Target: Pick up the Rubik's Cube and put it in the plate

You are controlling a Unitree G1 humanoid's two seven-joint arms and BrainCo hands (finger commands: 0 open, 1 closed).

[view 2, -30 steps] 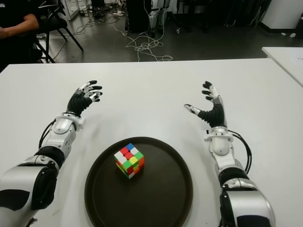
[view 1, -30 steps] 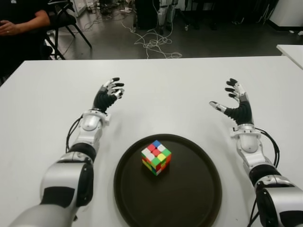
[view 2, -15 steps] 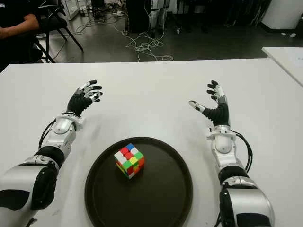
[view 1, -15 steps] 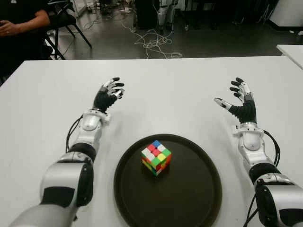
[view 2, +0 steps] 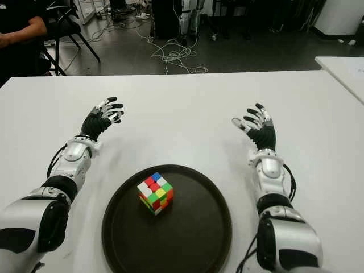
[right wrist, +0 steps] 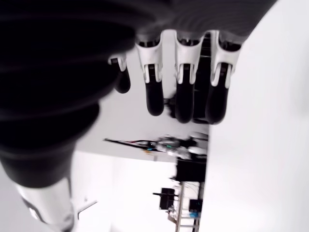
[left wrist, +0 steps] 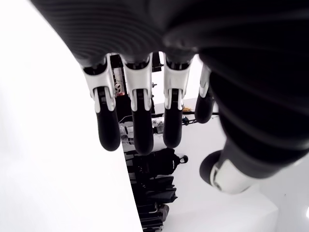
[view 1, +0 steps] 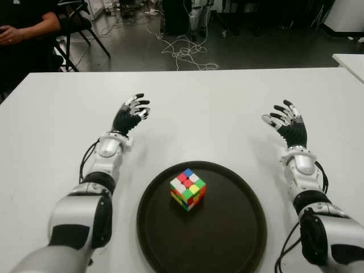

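Dark brown and round, the plate (view 1: 227, 227) sits at the near edge of the white table (view 1: 199, 102), and I can see the Rubik's Cube (view 1: 187, 189) already resting inside it — left of the plate's centre, one corner turned toward me, its top showing red, blue, white and yellow squares. My left hand (view 1: 129, 114) is out over the table beyond the plate's left side, well apart from the cube, fingers (left wrist: 136, 116) released and spread, holding nothing. My right hand (view 2: 257, 126) is beyond the plate's right side, palm lifted, its fingers (right wrist: 184, 92) loose and fanned out too — nothing in its grasp. At the far left corner a person (view 1: 23, 28) in dark clothes sits beside a black chair (view 1: 79, 25), with cables (view 1: 182, 51) strewn across the floor past the table's far edge.
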